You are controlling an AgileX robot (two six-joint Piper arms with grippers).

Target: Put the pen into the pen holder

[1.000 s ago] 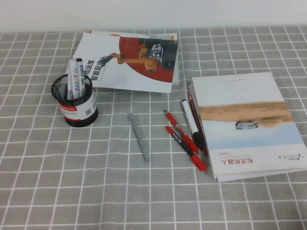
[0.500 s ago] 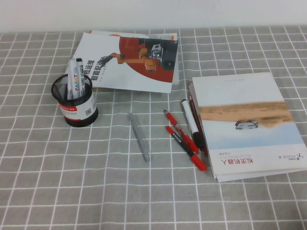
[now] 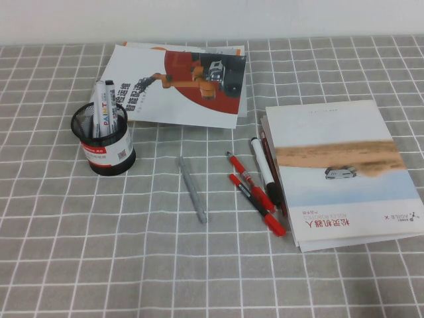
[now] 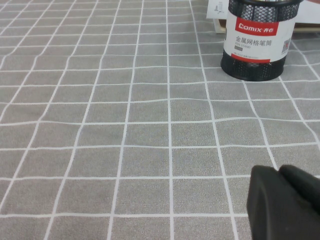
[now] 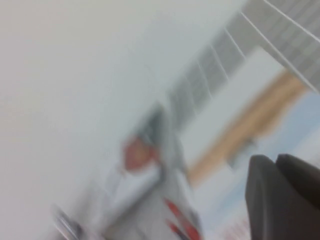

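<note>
Markers (image 3: 103, 111) stand in the pen holder (image 3: 106, 147); the pen (image 3: 192, 189) lies beside it. Both my left gripper (image 4: 285, 202) and right gripper (image 5: 282, 195) hover clear, and both are shut and empty.

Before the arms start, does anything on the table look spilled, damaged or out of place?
Nothing stands out. The grey pen lies flat on the cloth, apart from the upright pen holder. Left claw and right claw show only in their wrist views.

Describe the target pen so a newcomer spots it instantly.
Start at the black mesh pen holder on the checked cloth and look toward the booklet. The pen lies alone between them, short of the red pens. It alone is plain silvery-grey, cap included.
</note>
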